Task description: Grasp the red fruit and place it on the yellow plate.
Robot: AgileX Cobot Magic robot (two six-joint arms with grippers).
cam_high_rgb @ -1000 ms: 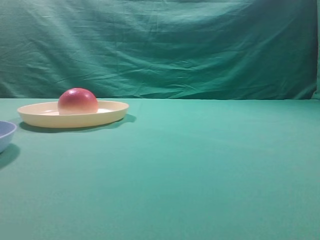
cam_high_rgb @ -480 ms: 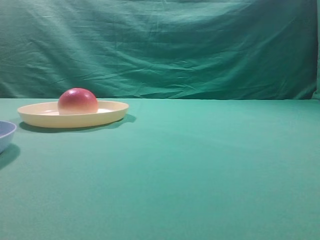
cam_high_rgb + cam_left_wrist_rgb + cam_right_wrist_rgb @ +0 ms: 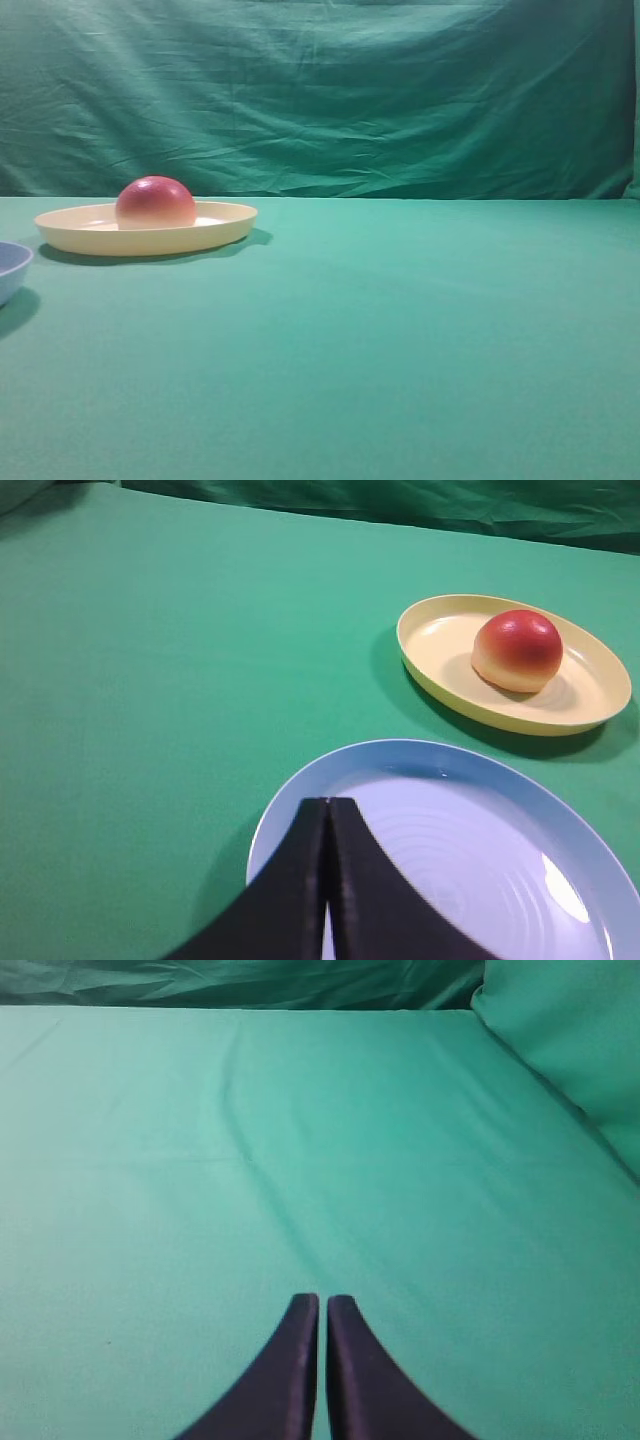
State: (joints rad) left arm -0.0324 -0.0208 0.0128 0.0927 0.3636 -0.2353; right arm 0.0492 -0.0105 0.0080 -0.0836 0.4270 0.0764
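The red fruit [image 3: 155, 203] rests inside the yellow plate [image 3: 225, 228] at the left of the exterior view; the left wrist view shows the same fruit [image 3: 517, 650] lying on that plate [image 3: 430, 665], toward the far right. My left gripper [image 3: 328, 802] is shut and holds nothing; it hangs over a light blue dish, well short of the fruit. My right gripper [image 3: 322, 1300] is shut too, with nothing in it, above bare green cloth. Neither arm appears in the exterior view.
A light blue dish [image 3: 560, 810] lies directly under the left gripper, and its rim [image 3: 15, 262] shows at the exterior view's left edge. Green cloth covers the table and hangs as a backdrop [image 3: 330, 90].
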